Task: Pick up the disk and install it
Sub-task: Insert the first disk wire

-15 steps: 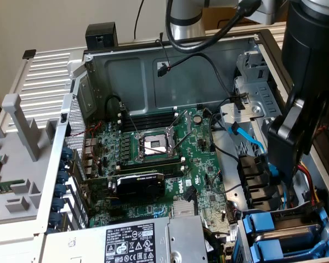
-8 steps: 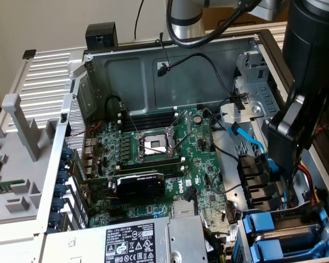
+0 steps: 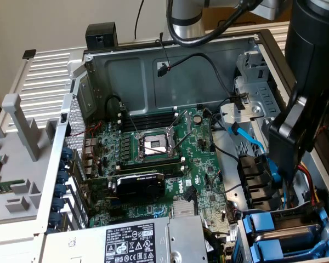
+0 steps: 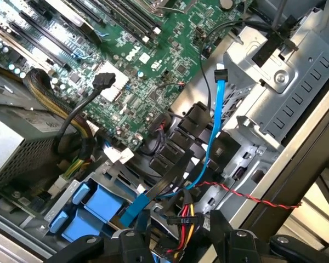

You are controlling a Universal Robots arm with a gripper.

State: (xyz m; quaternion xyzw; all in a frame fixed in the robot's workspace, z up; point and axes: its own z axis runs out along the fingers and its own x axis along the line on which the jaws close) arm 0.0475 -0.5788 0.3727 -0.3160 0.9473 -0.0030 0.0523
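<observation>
Blue-framed disk [image 3: 285,235] low in a corner of the case [image 3: 148,76], at the exterior view's lower right. End effector [image 4: 181,233] over it, tilted, fingers apart, holding nothing. Blue cable [image 4: 215,126] and black connectors [image 3: 255,175] crowding close; metal cage wall [image 4: 285,93] beside.

Matt grey metal case [image 3: 153,76], glossy green circuit board [image 3: 205,181], blue plastic cable [image 3: 247,139]
</observation>
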